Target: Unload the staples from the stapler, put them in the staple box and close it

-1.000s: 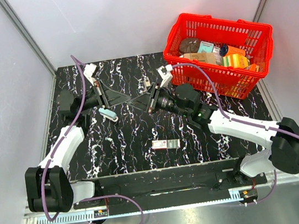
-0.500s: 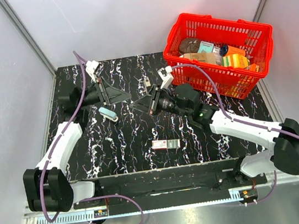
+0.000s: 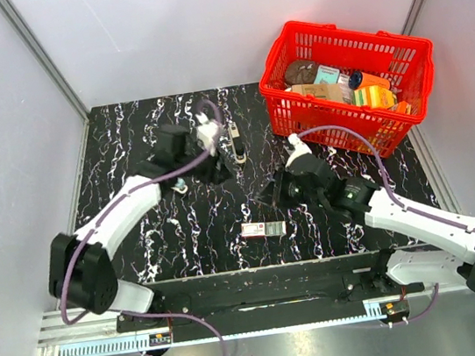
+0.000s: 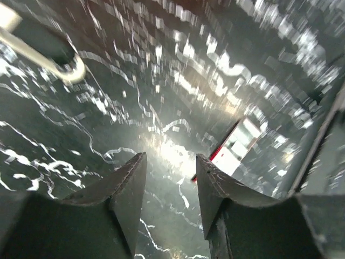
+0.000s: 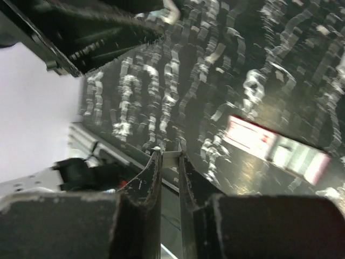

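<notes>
right tool (image 5: 168, 155) pinches staples (image 5: 172, 160); basket (image 3: 390, 132), small box (image 3: 262, 228) nearby

Left arm (image 3: 119, 214): rises from its base at the near-left edge, elbow bent, forearm reaching toward 2 o'clock in the top view. Left gripper (image 4: 170, 159): pointed down at the tabletop, jaws parted, nothing between them. Right arm (image 3: 420, 219): stretched low from the near-right base toward 10 o'clock, wrist near the table's middle. Right gripper (image 5: 168, 154): jaws nearly together, pinching a thin metal strip (image 5: 171, 157).
</notes>
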